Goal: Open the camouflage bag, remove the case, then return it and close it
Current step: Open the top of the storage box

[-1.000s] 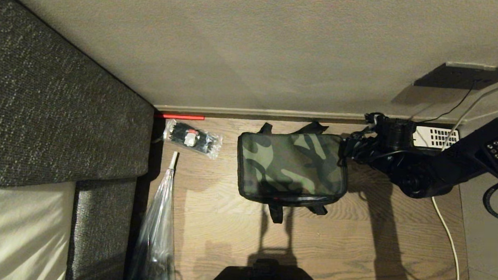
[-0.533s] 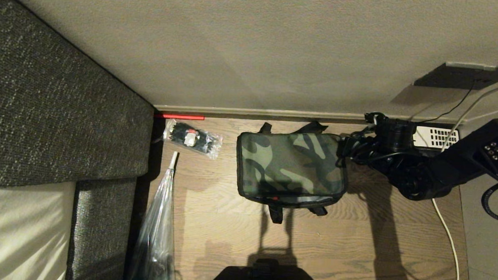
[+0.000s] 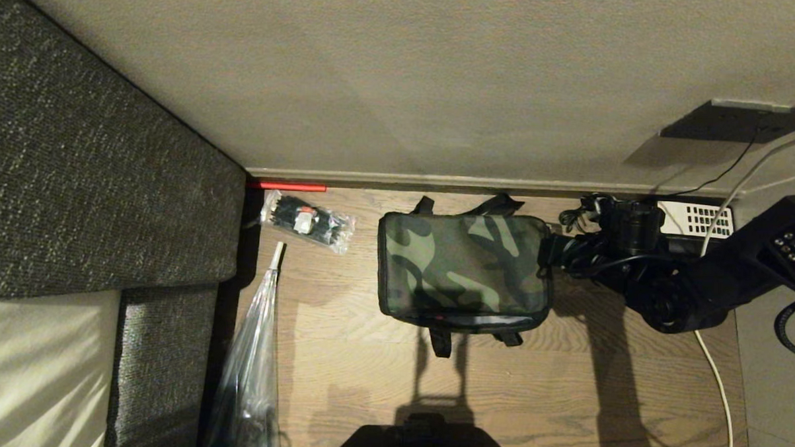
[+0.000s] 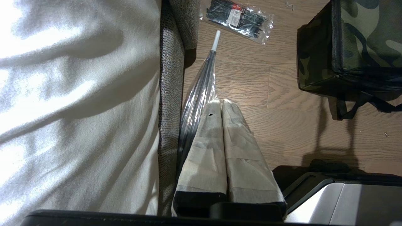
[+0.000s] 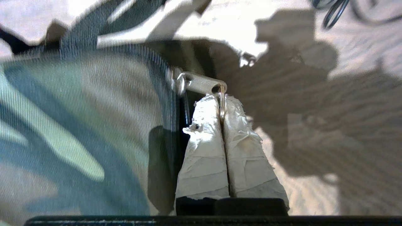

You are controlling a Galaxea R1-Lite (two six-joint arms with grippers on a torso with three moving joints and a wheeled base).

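1. The camouflage bag [image 3: 465,269] lay shut on the floor by the wall; opening it was the step in hand.
2. The right hand [image 5: 222,101], fingers pressed together, pinched the metal zipper pull [image 5: 205,85] at the bag's side.
3. Next, it would likely need to let go of the pull.
4. The left hand [image 4: 221,105] hung closed and empty.

A boxy camouflage bag [image 3: 465,269] in green, brown and black sits flat on a wooden floor, close to the skirting of a pale wall. Its lid is down, edged in black trim, with a thin sliver of red showing along the near edge. Black straps poke out at the far side and trail from the near side. At its right edge, a small metal zip pull [image 5: 204,85] sticks out sideways. The case is not visible; the bag hides whatever is inside.
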